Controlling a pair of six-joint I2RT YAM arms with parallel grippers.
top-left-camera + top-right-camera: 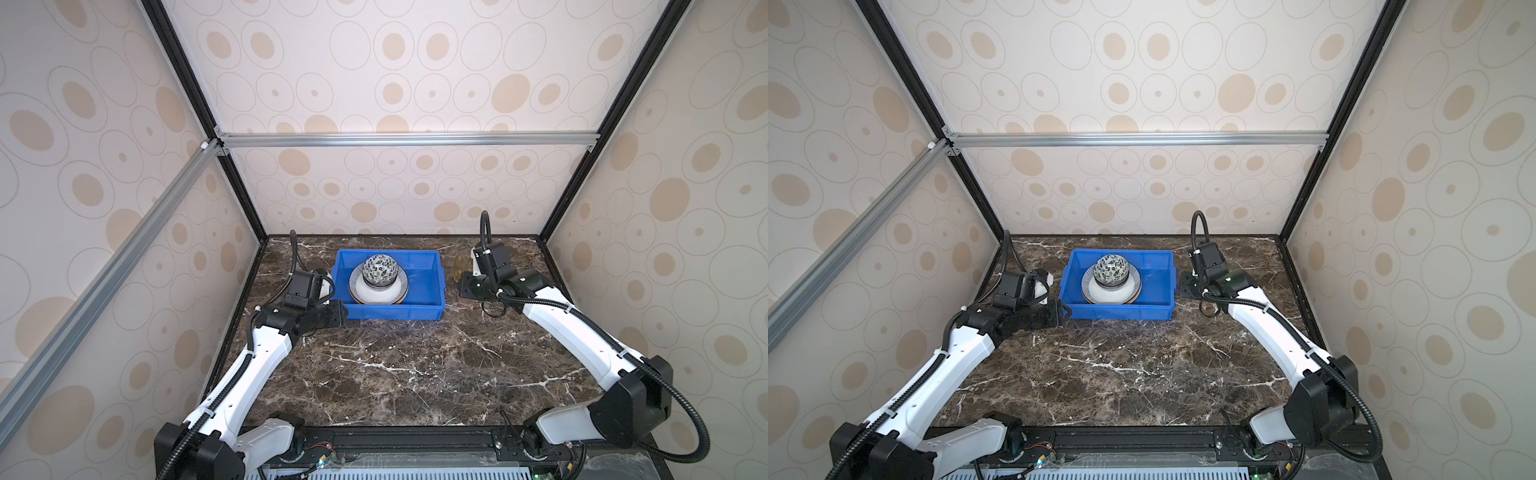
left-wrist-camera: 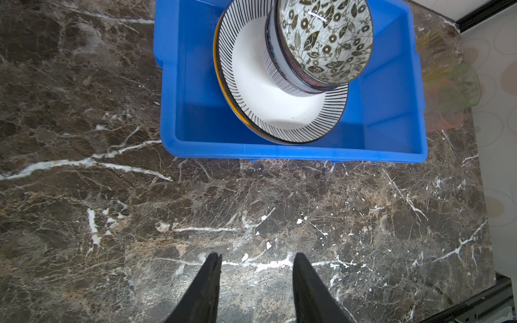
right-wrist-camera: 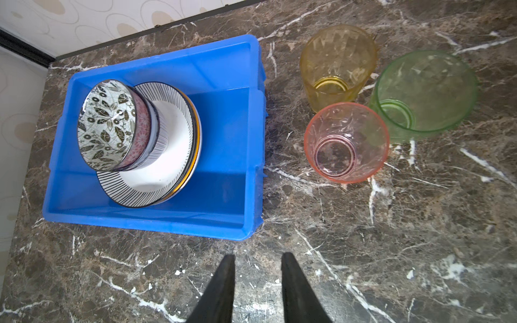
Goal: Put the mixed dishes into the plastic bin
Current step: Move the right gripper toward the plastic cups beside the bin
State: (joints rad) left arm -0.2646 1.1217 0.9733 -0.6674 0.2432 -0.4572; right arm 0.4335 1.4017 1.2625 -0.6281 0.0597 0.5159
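The left gripper (image 2: 256, 279) hangs released over the marble tabletop (image 2: 251, 209), its 2 black fingers apart with nothing between them. Just ahead of it in the left wrist view is a long wall of the blue bin (image 2: 279, 152).

The right gripper (image 3: 256, 279) is likewise slack and empty, above bare marble near a corner of the bin.

Both top views show only a leaf-patterned bowl (image 1: 380, 268) sitting on a striped-rim plate (image 1: 376, 293) inside the bin. The right wrist view shows more: that bowl tops a stack of 3, with a blue-grey bowl (image 3: 141, 131) and a stripe-sided bowl (image 3: 161, 125) under it. It also shows a yellow-edged plate (image 3: 199, 131) beneath the striped one.

3 tumblers stand upright on the table outside the bin, close together: yellow (image 3: 335, 61), pink (image 3: 347, 142) and green (image 3: 425, 92). They are sharp in the right wrist view but faint beyond the bin in the left wrist view. In a top view only the yellow one peeks past the right arm.
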